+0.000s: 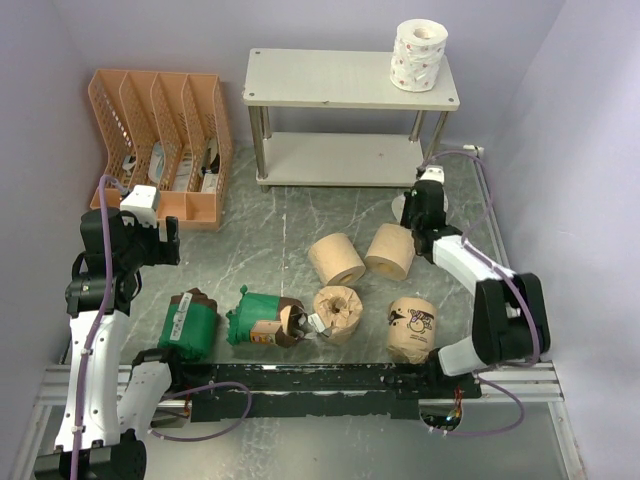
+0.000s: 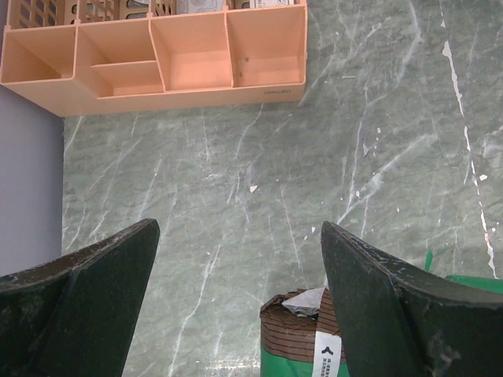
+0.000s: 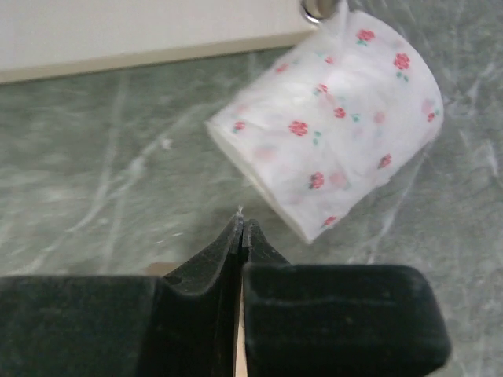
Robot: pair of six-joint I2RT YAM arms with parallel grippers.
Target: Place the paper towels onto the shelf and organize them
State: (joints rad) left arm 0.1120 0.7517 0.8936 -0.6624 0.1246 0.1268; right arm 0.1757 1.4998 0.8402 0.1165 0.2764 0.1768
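- Pale lilac walls [image 1: 40,60] enclosed a grey marbled desk [image 1: 290,215] that carried all items.
- Shelf [image 1: 350,80]: two off-white boards on silver legs, positioned at the far centre of the desk.
- Orange file organizer [image 1: 160,140]: stood at the far left, close beside the shelf.
- Left gripper [image 2: 236,314]: fully open and holding nothing. It hung over bare desk on the left side, with the end of a green-wrapped roll [image 2: 302,338] visible just below its fingers.
- Right gripper [image 3: 242,228]: fully closed, fingers pressed together, with no roll between them. Its tip sat near the lower right corner of the shelf.
- Green-wrapped rolls [image 1: 190,325]: two lay side by side at the near left.
- Tan rolls [image 1: 335,258]: three were grouped mid-desk, near each other.
- Brown printed roll [image 1: 412,328]: stood upright at the near right.
- White roll [image 1: 418,55]: stood upright on the right end of the top board.
- Second white roll [image 3: 330,118]: red-flowered, lay on its side on the desk by a shelf leg, just beyond the right gripper tip and not touching it.
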